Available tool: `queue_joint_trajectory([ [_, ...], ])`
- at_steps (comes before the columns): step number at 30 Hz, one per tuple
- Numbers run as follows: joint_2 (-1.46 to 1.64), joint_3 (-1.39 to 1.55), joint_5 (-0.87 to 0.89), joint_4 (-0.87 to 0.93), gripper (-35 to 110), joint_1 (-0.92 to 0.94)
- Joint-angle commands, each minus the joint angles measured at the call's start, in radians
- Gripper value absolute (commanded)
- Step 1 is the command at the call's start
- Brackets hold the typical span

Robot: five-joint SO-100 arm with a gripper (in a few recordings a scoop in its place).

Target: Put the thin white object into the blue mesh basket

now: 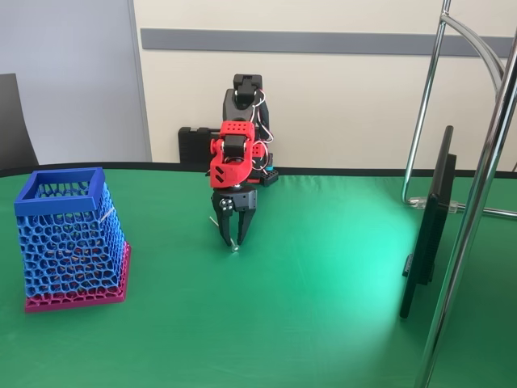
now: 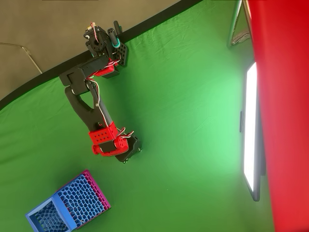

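A green-covered counter [image 1: 323, 323]; a dark flat screen [image 1: 428, 226] stands at its right beside chrome tubes [image 1: 472, 210]; a dark chair [image 1: 12, 121] at left.

Fixed view faces the arm [image 1: 238, 137] from table height; overhead view looks down; both share the basket [image 2: 67, 205]

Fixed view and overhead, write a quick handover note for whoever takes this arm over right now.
Gripper: pointing down at the green table, fingertips close together around the thin white object, which slants between them near the cloth. A firm grip cannot be confirmed.
Blue mesh basket: upright at the left of the fixed view, well apart from the gripper; in the overhead view it sits at lower left.
Done: gripper is at the stick.
Left: secure it, lift, carry to the basket, drop it in.
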Motion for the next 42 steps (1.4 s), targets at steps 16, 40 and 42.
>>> queue_joint_trajectory([
  [16,-0.034,-0.074,-0.014,-0.006,13,-0.006],
  [40,-0.014,-0.052,-0.02,-0.017,5,-0.009],
  [42,0.018,-0.032,-0.026,-0.017,5,-0.014],
])
